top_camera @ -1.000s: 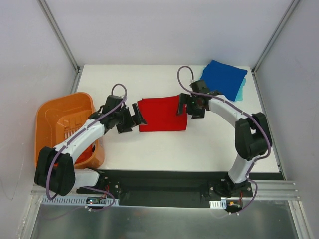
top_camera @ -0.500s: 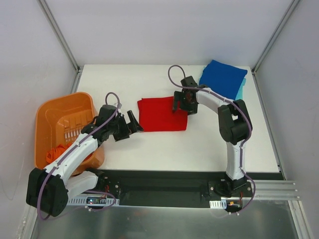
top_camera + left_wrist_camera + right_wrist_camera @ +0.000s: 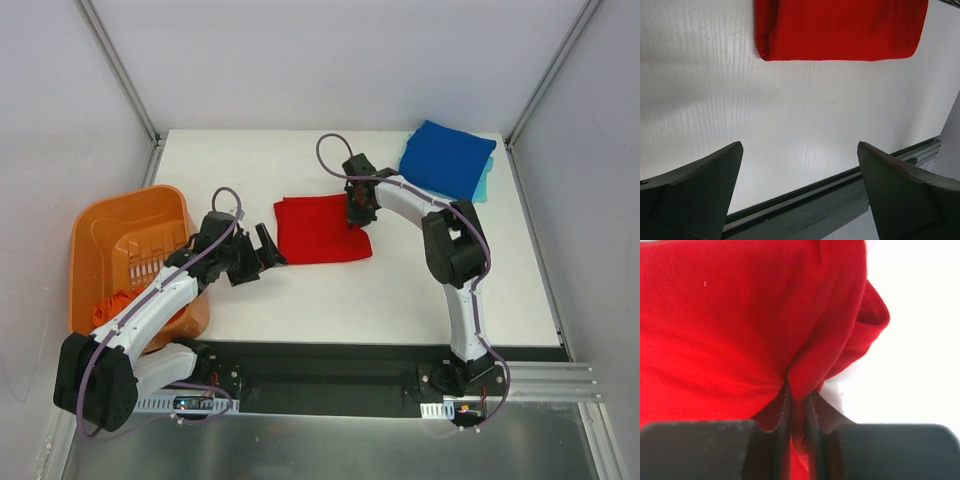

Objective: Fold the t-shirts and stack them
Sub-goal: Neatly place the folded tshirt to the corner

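Note:
A folded bright red t-shirt [image 3: 318, 230] lies mid-table. My right gripper [image 3: 358, 206] is at its far right corner, shut on a pinched fold of the red cloth [image 3: 740, 315]; the jaws [image 3: 799, 392] squeeze the fabric between them. My left gripper [image 3: 268, 248] hovers open just left of the shirt, nothing between its fingers [image 3: 700, 185]. The left wrist view shows the red t-shirt [image 3: 840, 27] ahead of the left gripper [image 3: 800, 147]. A folded royal blue t-shirt [image 3: 447, 158] rests on a light teal one [image 3: 484, 186] at the back right corner.
A rigid orange basket [image 3: 120, 240] stands at the table's left side, with orange-red cloth [image 3: 108, 308] in its near end. The table's near edge and a metal rail [image 3: 840, 187] run just beyond the left fingers. White walls enclose the table.
My right gripper slid left onto the red t-shirt's right corner and shut on the cloth, bunching that edge. The left gripper drew back a little from the shirt, staying open.

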Robot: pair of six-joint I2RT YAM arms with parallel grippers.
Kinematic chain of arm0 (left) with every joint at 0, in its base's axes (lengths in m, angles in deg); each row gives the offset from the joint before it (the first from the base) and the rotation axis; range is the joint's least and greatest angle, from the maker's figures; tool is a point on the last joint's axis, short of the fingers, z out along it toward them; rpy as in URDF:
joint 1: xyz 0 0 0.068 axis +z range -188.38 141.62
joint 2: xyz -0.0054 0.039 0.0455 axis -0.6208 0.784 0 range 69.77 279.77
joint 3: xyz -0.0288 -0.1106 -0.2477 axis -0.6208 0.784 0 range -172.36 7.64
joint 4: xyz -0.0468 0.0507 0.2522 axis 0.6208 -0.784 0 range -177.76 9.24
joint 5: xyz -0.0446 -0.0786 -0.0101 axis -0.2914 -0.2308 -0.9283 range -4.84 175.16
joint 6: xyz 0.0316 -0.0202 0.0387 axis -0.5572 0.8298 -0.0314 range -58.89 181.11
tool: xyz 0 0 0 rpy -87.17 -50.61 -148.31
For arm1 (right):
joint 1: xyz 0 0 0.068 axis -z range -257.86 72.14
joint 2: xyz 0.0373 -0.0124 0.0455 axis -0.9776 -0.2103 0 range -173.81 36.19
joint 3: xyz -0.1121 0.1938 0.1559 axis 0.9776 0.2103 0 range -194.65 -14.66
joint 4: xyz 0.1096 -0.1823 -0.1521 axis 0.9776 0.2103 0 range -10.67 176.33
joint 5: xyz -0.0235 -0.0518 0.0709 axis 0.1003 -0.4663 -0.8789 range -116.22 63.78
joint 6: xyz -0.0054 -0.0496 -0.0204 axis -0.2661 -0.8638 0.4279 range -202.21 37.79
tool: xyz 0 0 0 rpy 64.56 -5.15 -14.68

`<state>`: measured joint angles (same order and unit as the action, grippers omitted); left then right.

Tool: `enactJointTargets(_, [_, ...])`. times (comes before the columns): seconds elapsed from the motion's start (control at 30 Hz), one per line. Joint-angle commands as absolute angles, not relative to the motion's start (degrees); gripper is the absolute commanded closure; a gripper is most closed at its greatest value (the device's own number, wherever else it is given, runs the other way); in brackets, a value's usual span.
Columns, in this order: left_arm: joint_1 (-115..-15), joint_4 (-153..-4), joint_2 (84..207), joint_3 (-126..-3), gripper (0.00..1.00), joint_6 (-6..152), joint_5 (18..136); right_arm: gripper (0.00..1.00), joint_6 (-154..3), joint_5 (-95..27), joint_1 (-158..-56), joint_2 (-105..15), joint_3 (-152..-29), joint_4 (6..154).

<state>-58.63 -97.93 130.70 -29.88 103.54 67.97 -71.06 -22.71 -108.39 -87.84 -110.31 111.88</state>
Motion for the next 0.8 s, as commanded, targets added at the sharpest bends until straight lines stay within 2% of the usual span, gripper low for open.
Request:
enactJointTargets(0.0, [-58.68,-97.29,130.68,-29.71,0.01,103.91,69.77,0.94,-74.64,-20.86,-109.68,-91.78,-112.64,115.45])
enactJointTargets(0.03, [-58.68,-97.28,130.51,-29.71,0.01,103.82,69.86,0.99,-75.7,-19.38,-109.77,-91.78,-113.26,115.62])
enactJointTargets(0.4, [-58.68,-97.46,128.31,-28.92,0.01,103.3,73.03,1.0,-95.83,9.44,-107.23,-91.69,-129.51,118.79])
enactJointTargets(0.5, [-58.68,-97.55,128.57,-29.45,0.01,102.77,73.99,0.99,-98.38,14.54,-105.64,-93.1,-134.44,118.44])
enactJointTargets(0.77, [-58.68,-98.16,132.78,-32.43,0.01,100.66,75.75,0.99,-107.25,18.59,-101.42,-99.51,-146.83,112.05])
